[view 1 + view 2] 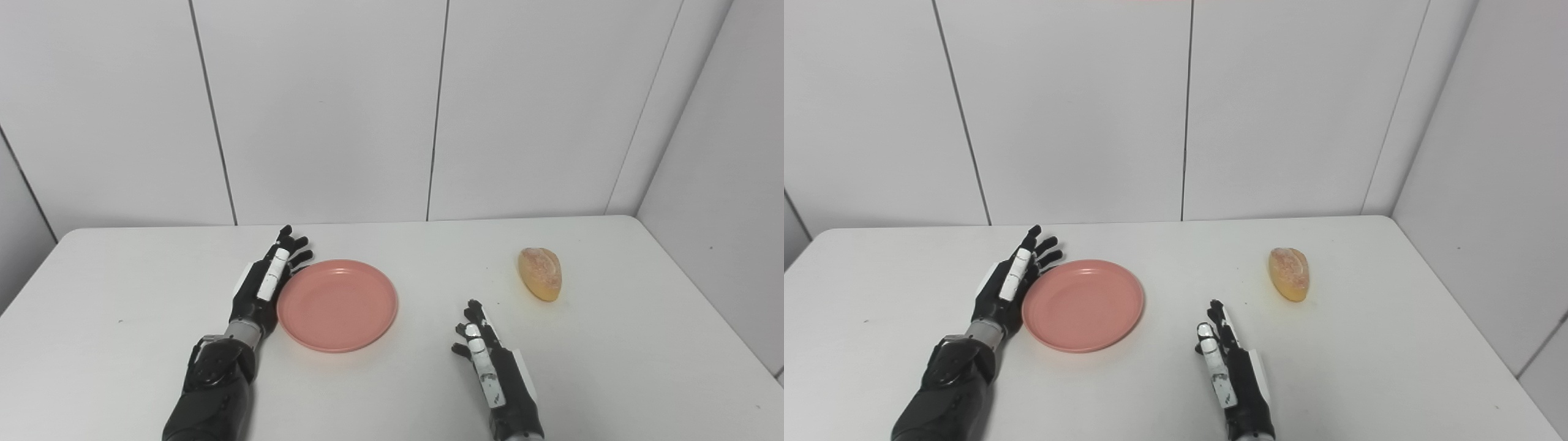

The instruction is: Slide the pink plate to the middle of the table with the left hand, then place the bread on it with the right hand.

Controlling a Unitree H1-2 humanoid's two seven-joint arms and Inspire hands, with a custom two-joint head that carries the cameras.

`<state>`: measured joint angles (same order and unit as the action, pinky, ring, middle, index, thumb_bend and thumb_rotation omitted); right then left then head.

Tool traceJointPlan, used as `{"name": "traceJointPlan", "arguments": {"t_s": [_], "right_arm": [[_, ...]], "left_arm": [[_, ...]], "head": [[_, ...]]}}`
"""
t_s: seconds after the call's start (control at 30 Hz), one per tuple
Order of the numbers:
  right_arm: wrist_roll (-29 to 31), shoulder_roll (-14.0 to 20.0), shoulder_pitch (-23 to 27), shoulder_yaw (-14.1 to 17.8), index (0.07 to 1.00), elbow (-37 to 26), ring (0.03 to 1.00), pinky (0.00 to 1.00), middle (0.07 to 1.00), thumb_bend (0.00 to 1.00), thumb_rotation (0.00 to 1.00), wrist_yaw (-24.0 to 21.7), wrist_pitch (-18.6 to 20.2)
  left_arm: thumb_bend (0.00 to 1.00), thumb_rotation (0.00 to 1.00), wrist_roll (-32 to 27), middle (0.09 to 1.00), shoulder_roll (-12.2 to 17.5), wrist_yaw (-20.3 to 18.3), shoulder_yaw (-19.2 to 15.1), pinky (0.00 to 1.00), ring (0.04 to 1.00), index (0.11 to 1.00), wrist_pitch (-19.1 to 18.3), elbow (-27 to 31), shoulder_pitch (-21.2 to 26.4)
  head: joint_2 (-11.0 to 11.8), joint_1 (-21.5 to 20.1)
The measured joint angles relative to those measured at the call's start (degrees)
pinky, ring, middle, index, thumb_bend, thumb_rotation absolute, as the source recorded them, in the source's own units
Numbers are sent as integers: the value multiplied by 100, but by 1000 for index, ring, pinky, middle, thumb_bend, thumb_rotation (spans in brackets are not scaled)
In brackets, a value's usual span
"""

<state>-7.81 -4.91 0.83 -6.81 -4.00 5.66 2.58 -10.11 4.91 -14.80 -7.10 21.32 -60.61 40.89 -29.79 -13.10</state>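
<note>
White table (122,367), matte, rounded corners; white panelled walls (318,110) behind and on right, dark seams. My view from head cams: pink plate (337,304) round, shallow, raised rim, empty, sitting near table centre. My left hand (267,283) flat, fingers extended and spread, edge against plate's left rim, holding nothing. Bread (540,273) golden, oval, dull crust, on table far right, well apart from plate. My right hand (490,361) open, fingers straight, holding nothing, near bread, not touching.
</note>
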Motion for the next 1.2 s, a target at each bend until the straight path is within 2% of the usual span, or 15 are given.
{"name": "traceJointPlan", "arguments": {"t_s": [0.23,0.37,0.53,0.8,0.93,1.0,1.13,1.2], "right_arm": [[-334,-102,-16,5,987,85,928,880,1000,777,1000,306,-591],[-592,-99,19,-24,999,81,923,864,1000,852,1000,378,-659],[-921,-100,166,-29,1000,-148,946,911,1000,944,974,443,-662],[-1392,-118,688,55,1000,-271,996,934,1000,950,818,635,-569],[-1728,-120,1038,237,1000,-235,986,875,1000,960,759,900,-564],[-1992,-118,1269,319,1000,-232,976,846,1000,991,764,1020,-396],[-2435,-117,1592,451,1000,-234,999,916,1000,996,780,1059,261],[-2670,-88,1713,492,1000,-231,1000,894,1000,991,785,1091,596]], "left_arm": [[826,857,-40,921,27,-126,-22,821,880,987,2,23,-26],[800,861,-44,929,85,-202,-24,827,901,994,26,-22,-18],[822,840,-122,927,239,-356,-75,838,905,985,66,-138,8],[805,875,-99,907,323,-432,-28,827,887,990,226,-316,72],[815,866,-95,906,327,-437,-19,828,887,989,232,-386,103],[830,855,-98,901,327,-437,-22,824,888,985,232,-385,104],[848,832,-121,888,318,-441,-60,828,887,986,231,-399,120],[855,831,-123,889,319,-443,-78,829,890,989,231,-453,147]], "head": [[175,-123],[220,-193],[264,-272],[316,-334],[360,-360],[360,-352],[369,-334],[378,-334]]}}
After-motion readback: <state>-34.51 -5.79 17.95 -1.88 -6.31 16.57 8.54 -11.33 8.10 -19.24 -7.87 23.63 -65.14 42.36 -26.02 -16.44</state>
